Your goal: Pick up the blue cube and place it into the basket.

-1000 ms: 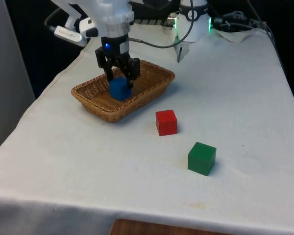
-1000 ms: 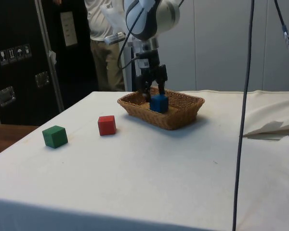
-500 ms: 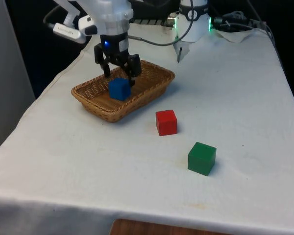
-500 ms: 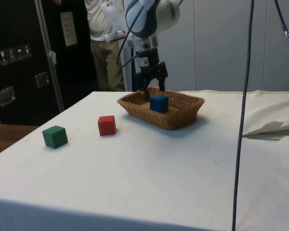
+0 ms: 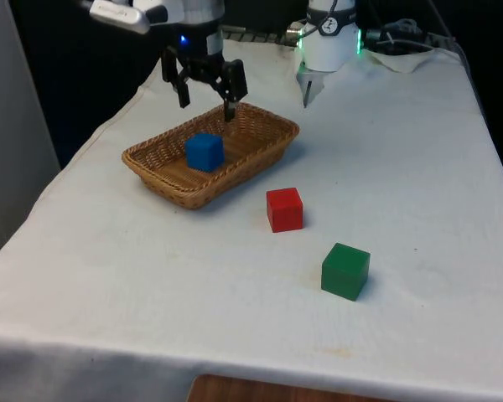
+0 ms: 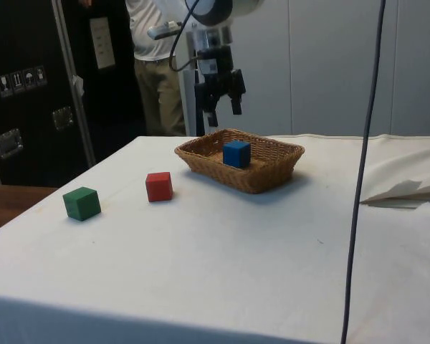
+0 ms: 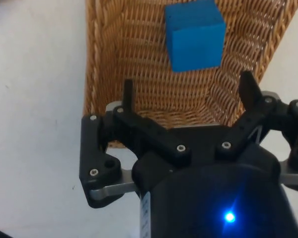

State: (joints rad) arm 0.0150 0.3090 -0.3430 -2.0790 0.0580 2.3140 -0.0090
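Note:
The blue cube [image 5: 204, 152] [image 6: 236, 153] [image 7: 195, 34] rests on the floor of the rectangular wicker basket [image 5: 265, 148] [image 6: 272, 173] [image 7: 109, 59]. My gripper [image 5: 207, 102] [image 6: 222, 113] [image 7: 187, 88] hangs above the basket's far end, clear of the cube. Its black fingers stand open with nothing between them.
A red cube [image 5: 284, 208] [image 6: 158, 186] stands on the cloth just in front of the basket, and a green cube [image 5: 345, 270] [image 6: 82, 203] lies nearer the table's front edge. A person [image 6: 154, 64] stands behind the table. Cables and crumpled cloth [image 5: 402, 46] lie at the far end.
My gripper has let go of the blue cube and risen straight up out of the basket. The cube stays where it was set down.

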